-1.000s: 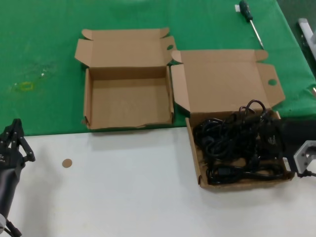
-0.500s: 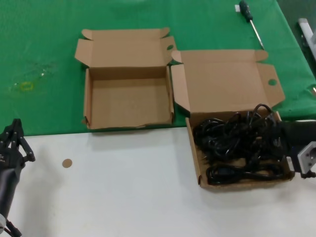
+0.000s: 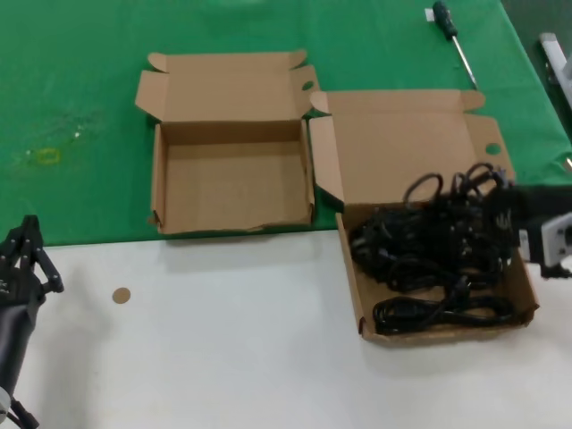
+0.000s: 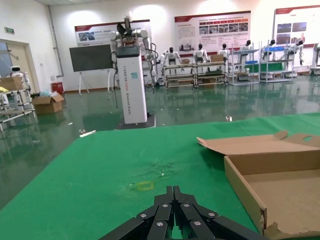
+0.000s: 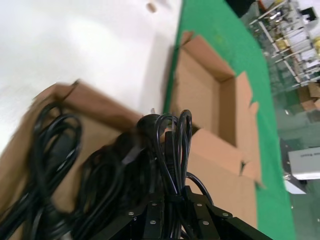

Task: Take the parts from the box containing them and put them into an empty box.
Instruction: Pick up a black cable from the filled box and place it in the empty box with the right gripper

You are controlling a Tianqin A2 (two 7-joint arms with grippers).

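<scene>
The power cords [image 3: 429,246] lie in a black tangle in the wider cardboard box [image 3: 350,277] at the right. My right gripper [image 3: 490,207] is shut on a bunch of cord loops and holds them raised over that box's far right part. In the right wrist view the held loops [image 5: 172,140] stand up from between the closed jaws of the gripper [image 5: 172,200]. The narrower box [image 3: 232,192] stands open with a bare floor to the left of the wider one. It also shows in the right wrist view [image 5: 200,95]. My left gripper [image 3: 29,234] is parked at the near left, shut and empty.
A green-handled screwdriver [image 3: 454,36] lies on the green cloth at the far right. A small brown disc [image 3: 121,295] lies on the white table near my left arm. A white object [image 3: 554,54] is at the right edge. The narrower box's corner [image 4: 240,180] is beside my left gripper.
My right gripper has risen and moved toward the back of the wider box, pulling a bunch of cord loops up with it. The left arm has not moved.
</scene>
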